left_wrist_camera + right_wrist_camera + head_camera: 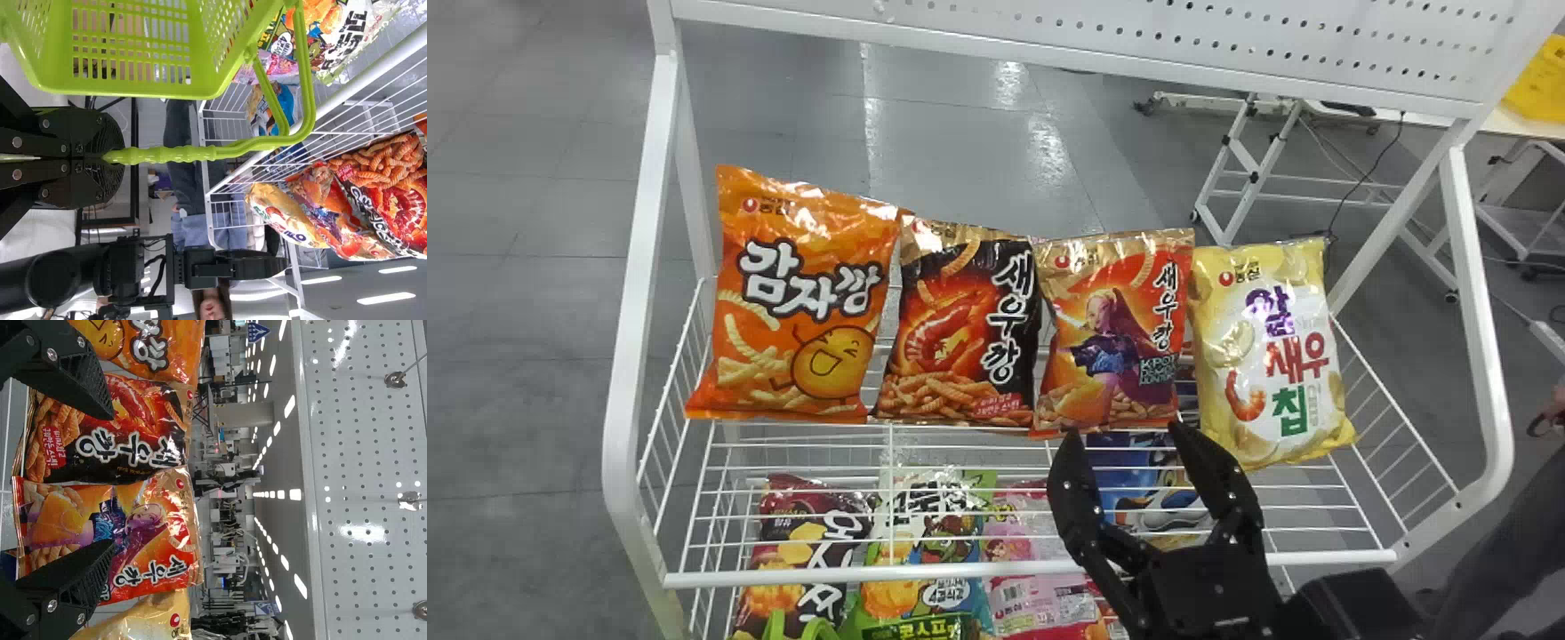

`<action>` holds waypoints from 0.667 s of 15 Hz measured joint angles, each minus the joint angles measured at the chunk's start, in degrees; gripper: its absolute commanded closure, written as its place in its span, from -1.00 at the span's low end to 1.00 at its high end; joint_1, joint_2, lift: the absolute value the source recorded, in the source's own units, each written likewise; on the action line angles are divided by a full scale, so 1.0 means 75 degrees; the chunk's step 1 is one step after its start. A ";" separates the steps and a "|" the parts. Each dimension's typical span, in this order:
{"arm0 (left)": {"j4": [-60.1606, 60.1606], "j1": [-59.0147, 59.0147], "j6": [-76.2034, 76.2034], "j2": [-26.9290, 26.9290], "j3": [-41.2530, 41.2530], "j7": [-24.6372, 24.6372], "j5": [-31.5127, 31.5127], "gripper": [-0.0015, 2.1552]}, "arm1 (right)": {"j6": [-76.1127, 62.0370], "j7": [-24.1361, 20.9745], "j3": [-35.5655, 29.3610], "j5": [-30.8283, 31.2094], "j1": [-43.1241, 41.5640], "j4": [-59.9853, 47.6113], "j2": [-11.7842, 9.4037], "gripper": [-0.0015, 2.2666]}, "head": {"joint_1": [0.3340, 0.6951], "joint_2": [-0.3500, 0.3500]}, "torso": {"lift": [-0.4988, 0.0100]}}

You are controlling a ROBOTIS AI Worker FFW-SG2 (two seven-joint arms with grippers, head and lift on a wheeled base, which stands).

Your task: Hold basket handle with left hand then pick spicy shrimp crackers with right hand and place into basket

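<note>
One half seems done: left black pincer point(112, 158) grips lime-green plastic basket handle point(180, 154); right black pincer point(1121, 432) gapes empty, black-and-red foil cracker bag point(960, 333) unpicked

By the front rail of the shelf point(783, 576), the right hand point(1124, 433) is black, with two flat, tapering fingers point(1074, 484), round silver screws point(51, 605) and finely ribbed inner faces. Behind it, nearer the shelf's right front corner, sits a blocky black wrist housing point(1218, 587) with a small pale marking. The right arm point(73, 273) has a thick, rounded black tube, boxy joints and a looping black cable point(163, 270). Apart from the shelf, the left hand point(110, 158) is black too, round-ended, ribbed and dotted with silver screws.
</note>
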 measured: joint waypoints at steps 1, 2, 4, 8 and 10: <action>-0.0011 0.0005 0.0000 0.0000 0.0000 -0.0003 0.0000 0.76 | 0.0000 0.0000 0.0016 -0.0004 -0.0039 0.0019 0.0007 -0.85 | 1.00 -0.70 | 0.81; -0.0031 0.0012 0.0000 0.0000 0.0000 -0.0003 -0.0001 0.76 | 0.0000 0.0000 0.0049 -0.0004 -0.0102 0.0047 0.0015 -0.85 | 1.00 -0.69 | 0.81; -0.0074 0.0042 0.0000 0.0000 -0.0007 0.0008 -0.0010 0.76 | 0.0110 0.0000 0.0152 0.0009 -0.0337 0.0171 0.0022 -0.85 | 1.00 -0.65 | 0.81; -0.0179 0.0138 0.0000 0.0000 0.0018 0.0045 -0.0013 0.76 | 0.1164 0.0000 0.0504 0.0037 -0.1256 0.0510 0.0043 -0.85 | 1.00 -0.48 | 0.81; -0.0234 0.0175 0.0000 0.0000 0.0057 0.0052 -0.0012 0.76 | 0.1626 0.0000 0.0613 0.0047 -0.1630 0.0601 0.0088 -0.85 | 1.00 -0.42 | 0.81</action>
